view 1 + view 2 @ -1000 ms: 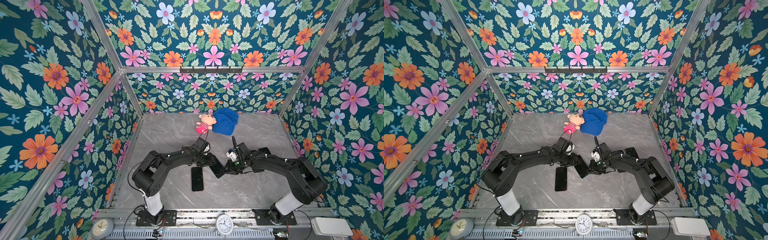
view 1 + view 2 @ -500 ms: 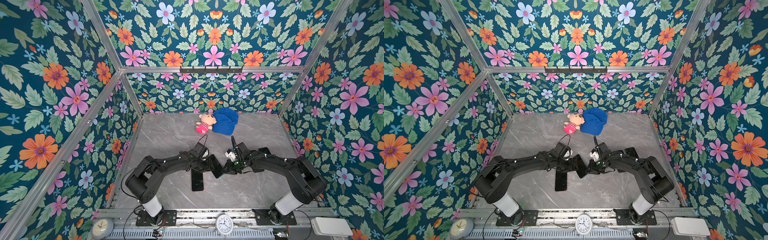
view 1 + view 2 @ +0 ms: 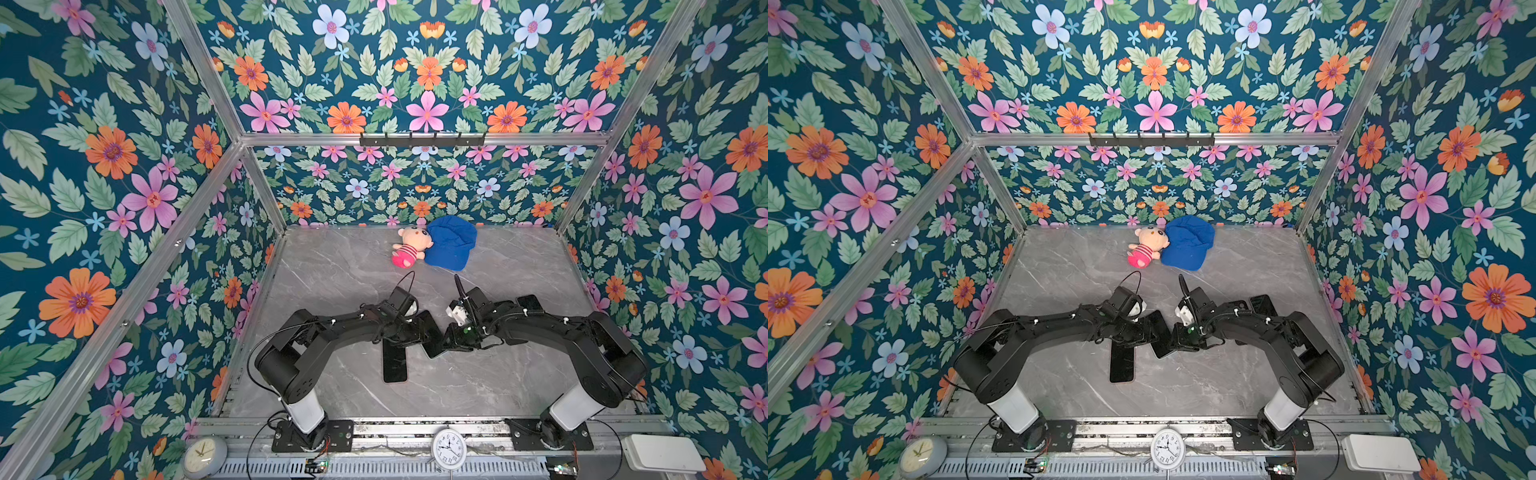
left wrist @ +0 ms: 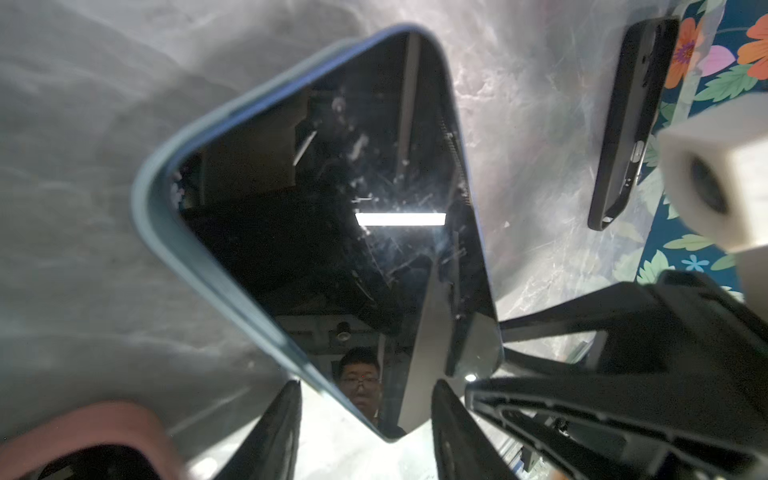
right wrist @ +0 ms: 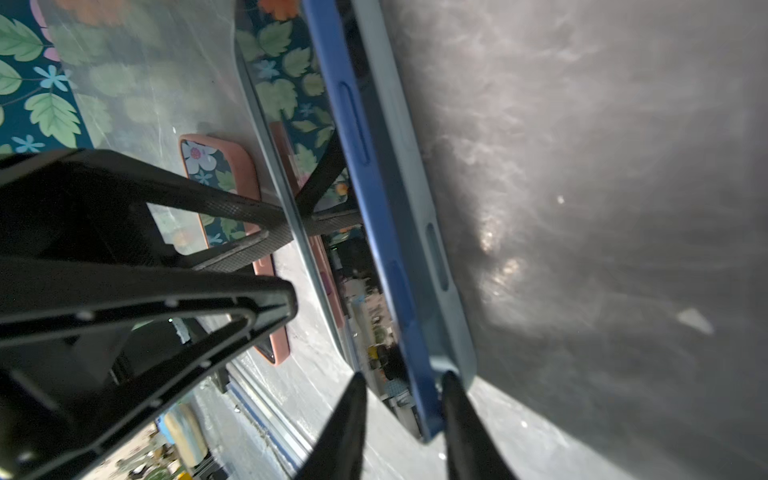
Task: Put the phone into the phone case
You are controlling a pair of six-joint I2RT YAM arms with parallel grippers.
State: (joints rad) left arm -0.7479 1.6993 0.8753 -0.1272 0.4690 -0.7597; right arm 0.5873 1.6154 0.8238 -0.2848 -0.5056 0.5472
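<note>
Both top views: floral walls [image 3: 124, 166], grey bench [image 3: 332, 270]; one doll [image 3: 409, 249], one cap [image 3: 451, 247] at 12 o'clock; left jaws grip the phone [image 4: 332, 208]; right jaws unclear.

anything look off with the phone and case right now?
Yes. In the right wrist view the phone sits askew in the blue case: one long edge stands clear of the case wall, so it looks only partly seated.

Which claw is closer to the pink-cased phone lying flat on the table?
Left. The left gripper hangs by the far end of the pink-cased phone; the right gripper is farther off to the right.
</note>
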